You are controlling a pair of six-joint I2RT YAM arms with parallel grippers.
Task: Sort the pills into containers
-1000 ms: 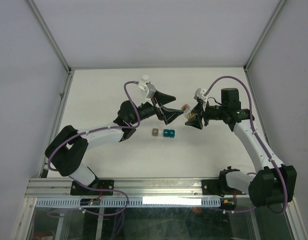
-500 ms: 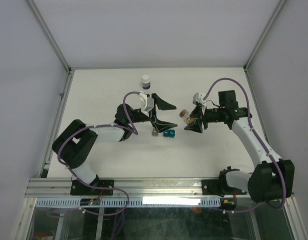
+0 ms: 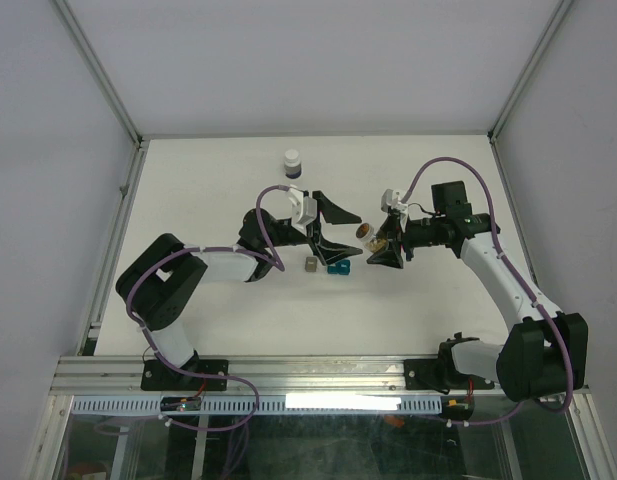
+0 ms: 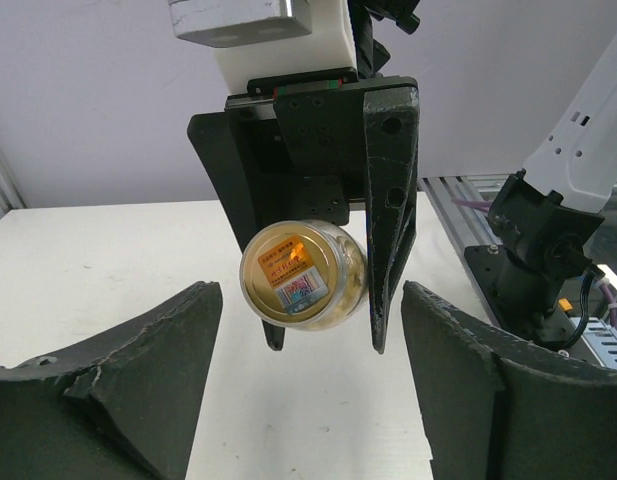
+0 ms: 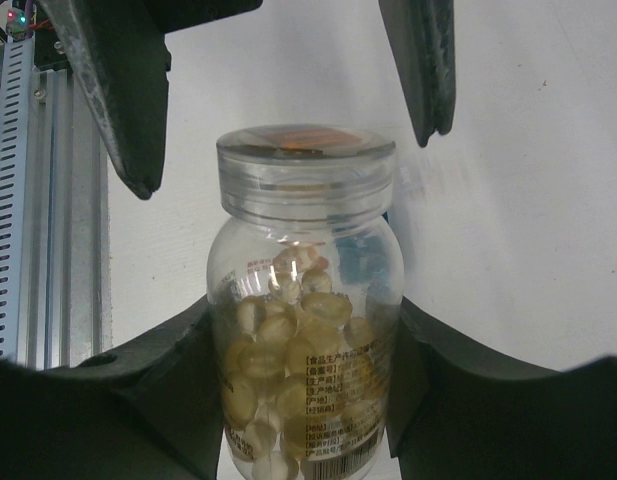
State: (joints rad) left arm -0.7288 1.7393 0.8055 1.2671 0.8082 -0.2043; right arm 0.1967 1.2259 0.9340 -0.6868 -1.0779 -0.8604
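Two arms are meeting nose to nose above the table. The left arm is reaching out low from its base with the elbow bent, and the left gripper is pointing straight at its partner. Its jaws are standing wide, with one of its fingers on either side of the vial's clear lid and neither touching it.

The right arm is arching up and over. The right gripper is clamping the vial around its body, lying roughly level with the lid end turned toward the left gripper. We are seeing the orange-tan pills heaped inside it, stopping short of the lid.

Just under the left gripper's nearer finger, on its base side, the grey-brown cup and the teal cup are sitting side by side on the table. We cannot tell what they are holding.

A white-capped bottle is standing upright beyond the left gripper, well apart from it.
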